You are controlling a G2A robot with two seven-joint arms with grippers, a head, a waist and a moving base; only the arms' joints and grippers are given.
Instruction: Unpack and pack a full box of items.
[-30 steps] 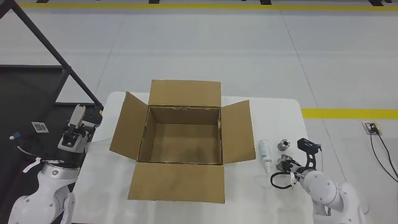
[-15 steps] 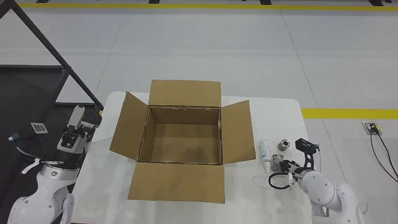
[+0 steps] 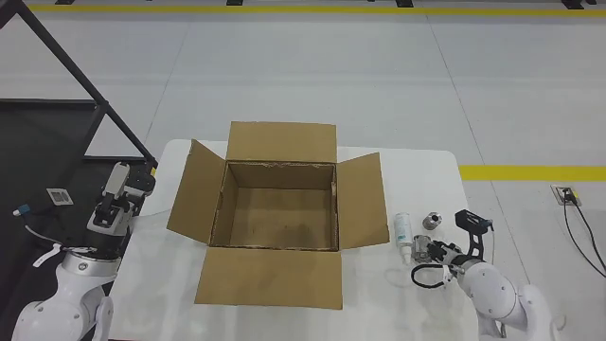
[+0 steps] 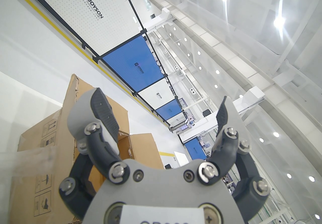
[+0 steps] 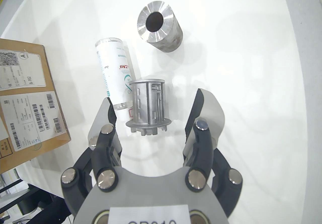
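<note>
top view with both wrist views: open cardboard box (image 3: 270, 279) on a white table (image 3: 421, 166), three small items to its right.
right gripper (image 5: 154, 98) is spread wide around a ribbed metal sleeve (image 5: 148, 106), which touches neither pad; a white bottle (image 5: 113, 69) lies on its side just beside the sleeve, and a bored metal cylinder (image 5: 161, 31) sits near. left gripper (image 4: 161, 99) is also wide, holding nothing, at the table's left edge beside the box.

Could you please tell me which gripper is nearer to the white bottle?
Right. The right gripper hangs open beside the bottle, with a ribbed part between its fingers; the left gripper is far off, on the box's other side.
</note>
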